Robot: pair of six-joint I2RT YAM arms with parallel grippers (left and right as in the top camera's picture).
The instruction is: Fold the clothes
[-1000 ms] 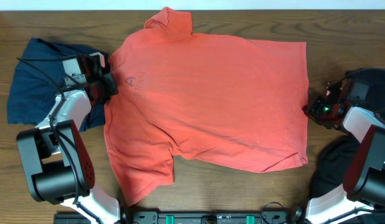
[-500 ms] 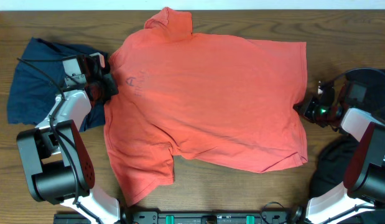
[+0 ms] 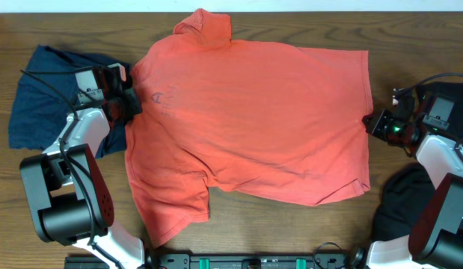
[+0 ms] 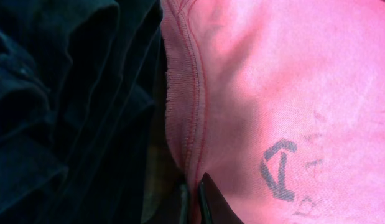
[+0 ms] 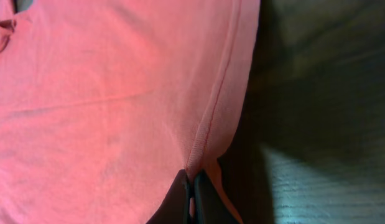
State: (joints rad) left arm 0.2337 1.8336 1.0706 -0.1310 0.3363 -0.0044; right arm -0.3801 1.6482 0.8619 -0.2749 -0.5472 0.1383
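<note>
- The table (image 3: pixel 411 45) carries all three garments, and none looks neatly folded yet, so I judge the task barely begun.
- The shirt (image 3: pixel 246 119) lies spread flat across the middle. It is turned sideways, with the collar (image 4: pixel 180 93) at the left, the hem (image 5: pixel 220 99) at the right, and one of the sleeves toward each long edge. No fold has been made in it, so every fold is left to do.
- The navy garment (image 3: pixel 44 97) sits bunched at the left, touching the shirt's collar side and partly under the left arm. It is untouched.
- The black garment (image 3: pixel 396 205) lies heaped at the right front, near the hem corner. It is also waiting.
- The left gripper (image 4: pixel 192 199) is clamped on the shirt at the collar.
- The right gripper (image 5: pixel 191 193) is clamped on the shirt at the hem edge, with the fabric drawn up into a small ridge. This looks like a hold at both ends, ready for a first fold or a straightening pull.
- The logo (image 4: pixel 278 169) faces up near the collar.
- The overhead view alone gives the whole layout and the two spare garments, but the wrists hide the fingertips there.
- The wrist views alone show the jaws pressed together with cloth pinched between them. They also show the collar ribbing and the hem stitching.
</note>
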